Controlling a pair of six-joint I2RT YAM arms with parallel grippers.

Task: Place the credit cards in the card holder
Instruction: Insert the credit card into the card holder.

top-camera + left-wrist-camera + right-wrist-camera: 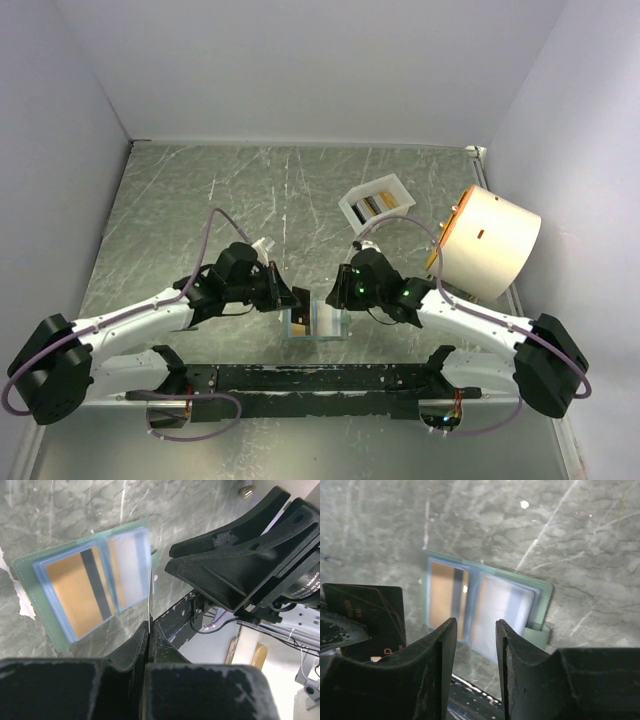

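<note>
The sage-green card holder (316, 322) lies open on the table between my two grippers. In the left wrist view the card holder (30, 570) shows a gold card with a dark stripe (75, 592) in one clear pocket; the other pocket looks pale. My left gripper (149, 625) is shut on a dark card seen edge-on (149, 595), held upright just beside the holder. The right wrist view shows that dark card (370, 612) at the left and the card holder (540, 597) below. My right gripper (475, 629) hangs open over the holder, nothing between its fingers.
A white tray (352, 207) holding gold and dark cards sits at the back right. A large cream drum-shaped object (495, 245) lies right of it. The black arm mount (300, 380) runs along the near edge. White walls close in the table.
</note>
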